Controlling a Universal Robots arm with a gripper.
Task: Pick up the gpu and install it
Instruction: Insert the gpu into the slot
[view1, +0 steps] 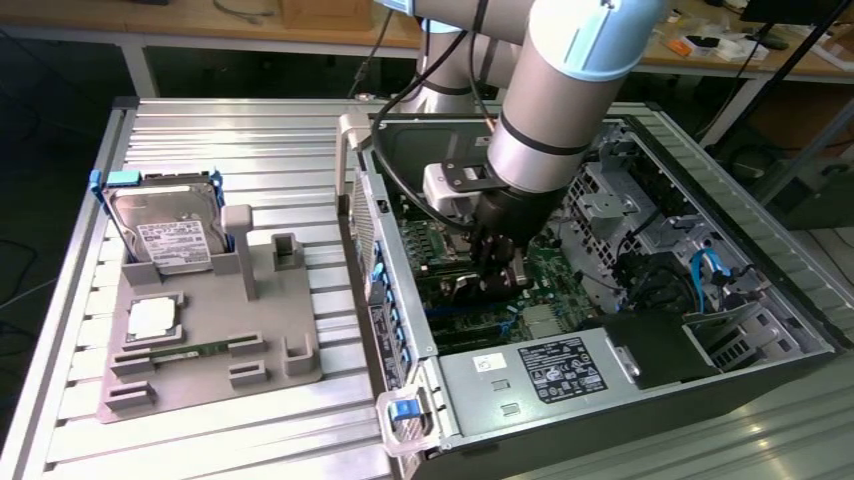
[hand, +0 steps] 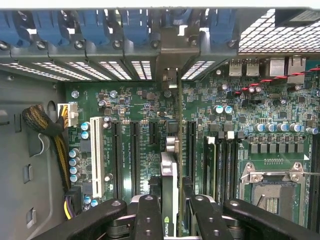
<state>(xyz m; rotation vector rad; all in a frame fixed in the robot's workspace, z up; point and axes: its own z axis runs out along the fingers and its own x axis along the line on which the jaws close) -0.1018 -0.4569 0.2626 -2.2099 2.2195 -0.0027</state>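
Half done, I'd guess: jaws partly closed, pinching the gpu (hand: 169, 200) edge-on over the motherboard (hand: 280, 125) slots inside the case (view1: 400, 300); doesn't look seated yet.

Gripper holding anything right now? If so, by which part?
The gpu, held edge-on between the gripper's jaws by the edge facing away from the motherboard.
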